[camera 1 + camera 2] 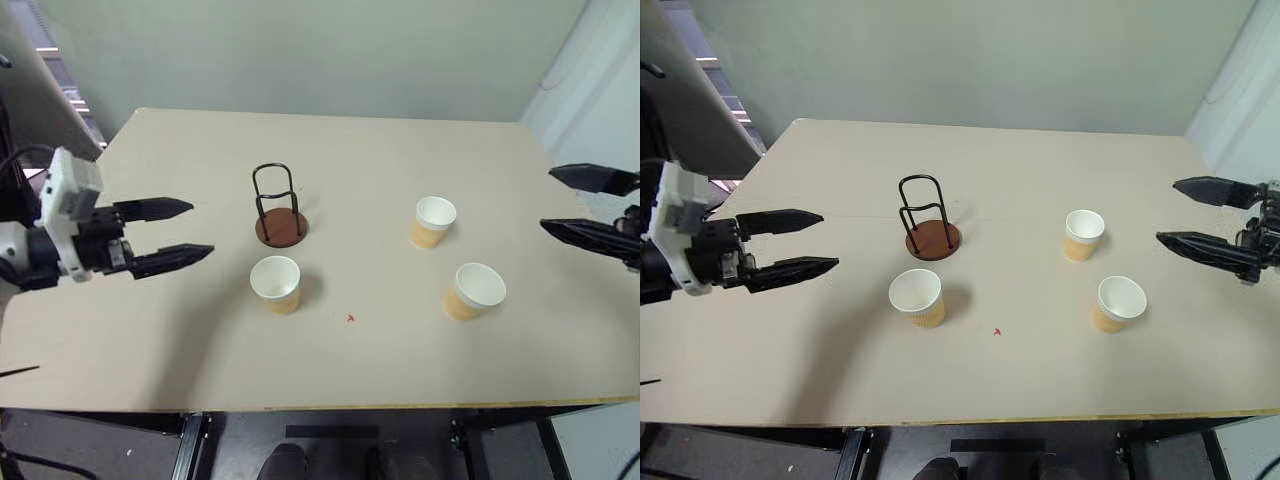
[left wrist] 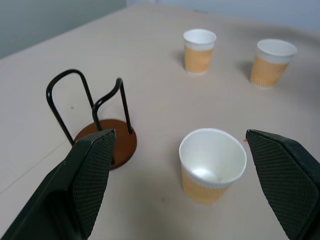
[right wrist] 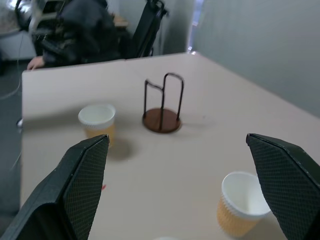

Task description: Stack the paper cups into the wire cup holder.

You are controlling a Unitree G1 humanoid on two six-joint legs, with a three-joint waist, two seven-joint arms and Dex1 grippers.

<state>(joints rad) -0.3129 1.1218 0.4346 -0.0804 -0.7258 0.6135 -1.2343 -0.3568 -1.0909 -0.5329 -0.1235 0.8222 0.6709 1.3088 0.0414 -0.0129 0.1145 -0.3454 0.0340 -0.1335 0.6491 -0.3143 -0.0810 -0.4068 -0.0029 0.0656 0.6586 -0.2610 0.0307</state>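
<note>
A wide desk (image 1: 200, 340) with a plain beige top carries all the things of the task. Near its middle stands the wire cup holder (image 1: 280, 215), a round reddish-brown disc base with thin black wire loops rising straight up. No cup is inside it.

Three small tapered paper cups, tan-orange outside and white inside with a white rolled rim, stand upright on the desk, each one apart from the others. The first cup (image 1: 276, 284) is just beside the holder, on the side nearer to the robot. The second cup (image 1: 433, 221) is well apart from the holder, toward the robot's right. The third cup (image 1: 474, 291) is near the second one, closer to the robot's edge of the desk. A tiny red mark (image 1: 350, 318) lies on the desk between the first cup and the third cup.

The left gripper (image 1: 190, 230) hangs above the left part of the desk and points toward the holder; its two black jaws are spread wide and hold nothing. The right gripper (image 1: 1178, 212) hangs above the right edge of the desk and points inward; its jaws are also spread wide and empty.

In the right wrist view a person in dark clothes (image 3: 80, 30) sits beyond the far end of the desk.
</note>
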